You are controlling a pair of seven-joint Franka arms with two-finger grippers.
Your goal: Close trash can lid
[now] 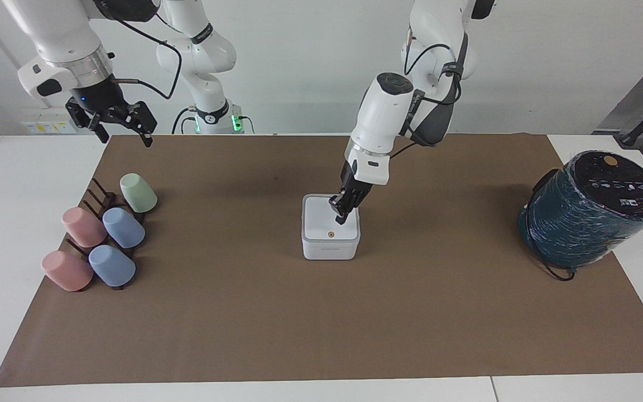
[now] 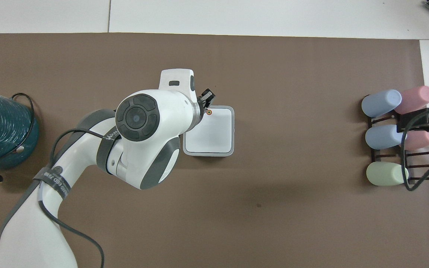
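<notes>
Left gripper (image 1: 341, 215): we log it raised just over the lid (image 1: 330, 222), fingers drawn together, holding nothing. Lid: lies flat on the trash can (image 1: 330, 248), orange dot up. Trash can: mid-bench on the brown mat (image 1: 321, 312). Right gripper (image 1: 123, 127): we log it waiting, fingers spread, over the mat's corner at the right arm's end, above the cup rack (image 1: 98, 223).

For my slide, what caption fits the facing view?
Left tool hovers over the closed lid of the trash can.
</notes>
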